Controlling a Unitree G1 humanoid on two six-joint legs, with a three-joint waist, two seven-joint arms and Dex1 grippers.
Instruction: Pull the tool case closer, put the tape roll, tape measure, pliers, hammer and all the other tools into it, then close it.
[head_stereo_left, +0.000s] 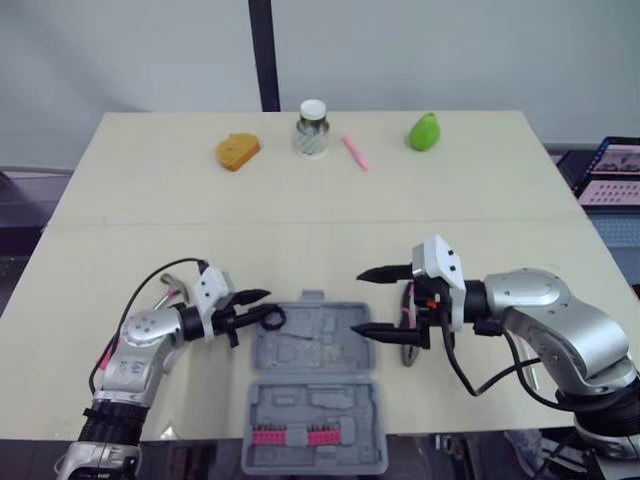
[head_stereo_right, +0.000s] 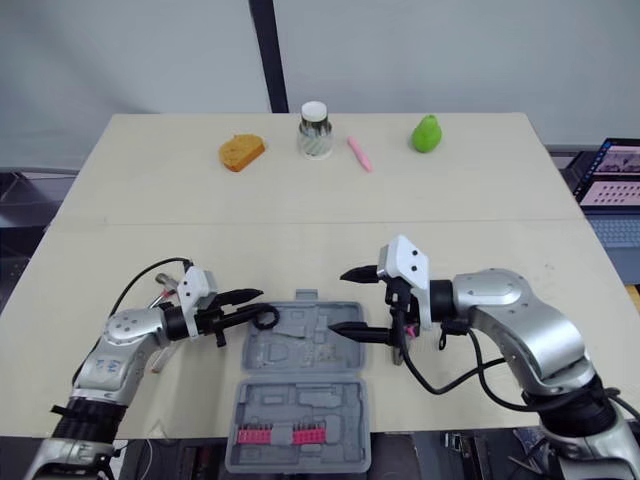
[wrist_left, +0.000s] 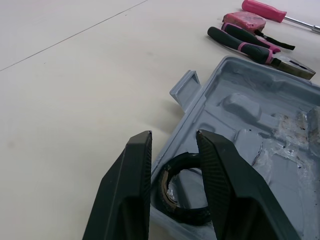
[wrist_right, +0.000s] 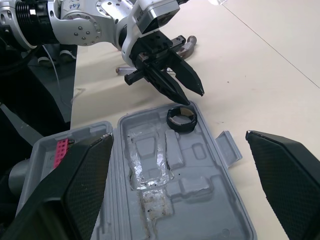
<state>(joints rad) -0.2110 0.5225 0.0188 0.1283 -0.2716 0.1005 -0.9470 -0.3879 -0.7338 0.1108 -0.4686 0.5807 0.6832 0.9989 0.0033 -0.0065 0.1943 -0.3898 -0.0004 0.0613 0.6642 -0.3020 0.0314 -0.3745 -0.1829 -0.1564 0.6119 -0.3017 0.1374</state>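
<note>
The grey tool case (head_stereo_left: 300, 345) lies open at the table's front middle. A black tape roll (head_stereo_left: 272, 318) rests in its far left corner. My left gripper (head_stereo_left: 262, 308) is open right at the roll (wrist_left: 182, 195), its fingers still above it. My right gripper (head_stereo_left: 357, 301) is wide open above the case's right edge, holding nothing. Pink-handled pliers (head_stereo_left: 408, 345) lie just right of the case, under the right gripper. A pink tape measure (wrist_left: 243, 21) and a pink screwdriver (wrist_left: 265, 10) lie beyond the pliers. The hammer (head_stereo_left: 172, 290) sits behind my left arm.
Along the table's far edge are an orange sponge-like piece (head_stereo_left: 237, 151), a white-lidded jar (head_stereo_left: 313, 127), a pink pen (head_stereo_left: 356, 152) and a green pear (head_stereo_left: 425, 131). The case lid holds a row of pink bits (head_stereo_left: 293, 435). A laptop (head_stereo_left: 610, 172) stands off the table's right.
</note>
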